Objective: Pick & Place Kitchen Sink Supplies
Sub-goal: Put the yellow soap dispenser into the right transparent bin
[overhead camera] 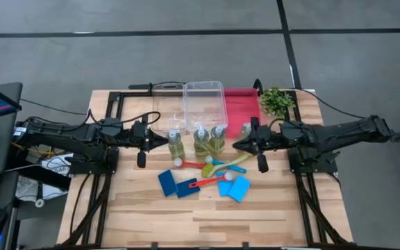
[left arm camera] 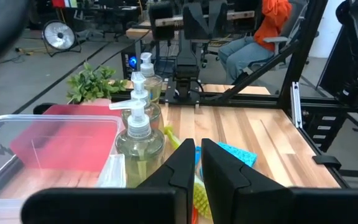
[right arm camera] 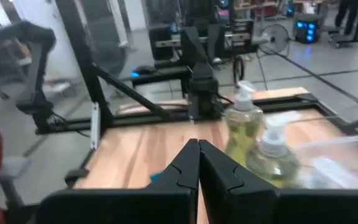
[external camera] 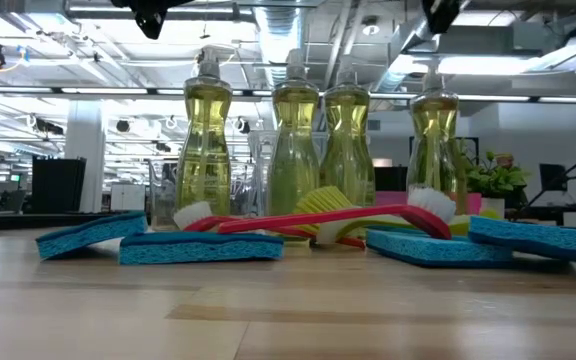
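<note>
Several clear bottles of yellow-green liquid point(overhead camera: 201, 141) stand upright in a row mid-table; one more bottle point(overhead camera: 246, 129) stands by the red tray. Nearer the front edge, red, yellow and teal brushes point(overhead camera: 210, 167) lie crossed, with blue sponges point(overhead camera: 167, 182) point(overhead camera: 239, 187) flat on either side. My left gripper point(overhead camera: 164, 141) hovers level just left of the leftmost bottle point(left arm camera: 139, 134), its fingers point(left arm camera: 198, 155) all but shut with only a slit between them. My right gripper point(overhead camera: 236, 145) hovers level right of the row, shut point(right arm camera: 198, 155) on nothing.
Two clear bins point(overhead camera: 205, 104) and a red tray point(overhead camera: 242, 104) sit at the far edge, with a leafy plant point(overhead camera: 276, 101) at the far right corner. Bare wood lies along the near edge point(overhead camera: 207, 222). A seated person point(left arm camera: 260, 37) shows beyond the table.
</note>
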